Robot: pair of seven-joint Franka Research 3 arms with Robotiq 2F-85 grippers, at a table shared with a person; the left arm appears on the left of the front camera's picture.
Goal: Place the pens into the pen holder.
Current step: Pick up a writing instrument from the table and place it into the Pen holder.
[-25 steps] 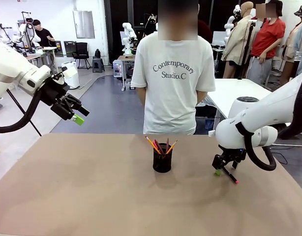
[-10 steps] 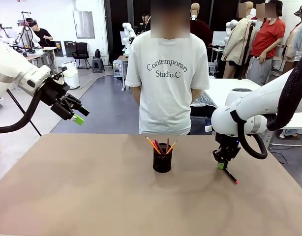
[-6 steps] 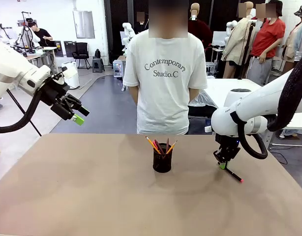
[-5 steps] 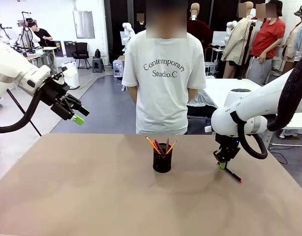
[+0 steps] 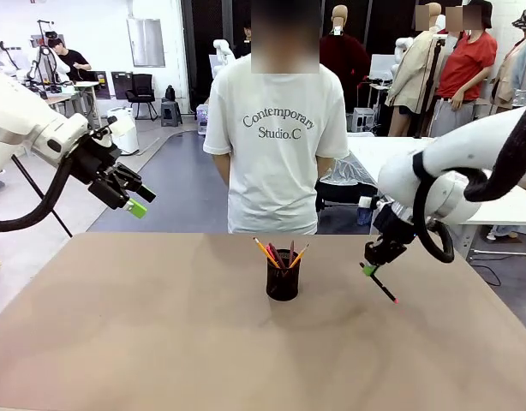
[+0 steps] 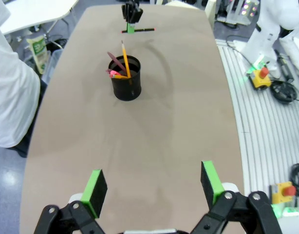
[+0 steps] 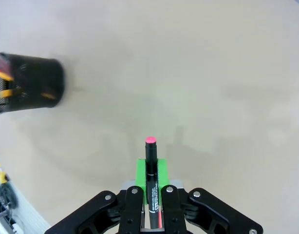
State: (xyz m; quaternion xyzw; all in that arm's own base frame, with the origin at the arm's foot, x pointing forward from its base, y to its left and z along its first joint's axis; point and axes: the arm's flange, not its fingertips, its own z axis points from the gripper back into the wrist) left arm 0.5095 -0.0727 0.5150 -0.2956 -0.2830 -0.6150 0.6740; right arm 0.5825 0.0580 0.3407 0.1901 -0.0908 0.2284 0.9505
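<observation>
The black mesh pen holder (image 5: 283, 276) stands at the middle of the table with several pens (image 5: 276, 251) sticking out of it, one yellow-orange and one reddish. My right gripper (image 5: 368, 267) hangs above the table to the holder's right, shut on a black pen (image 5: 383, 287) with a pink-red tip that slants down and to the right. The right wrist view has the pen (image 7: 150, 151) clamped between the green pads of the gripper (image 7: 151, 170), with the pen holder (image 7: 28, 87) at the left edge. My left gripper (image 5: 134, 199) is raised off the table's left side, open and empty (image 6: 154, 185).
A person (image 5: 276, 145) in a white T-shirt stands at the far edge behind the holder, hands behind the back. The brown table (image 5: 160, 342) carries nothing else. In the left wrist view the pen holder (image 6: 126, 83) and the right gripper (image 6: 131, 22) lie far ahead.
My right gripper has shut on the black pen and lifted it off the table, moving up and slightly left. The person has stepped a little to the left. The left arm has not moved.
</observation>
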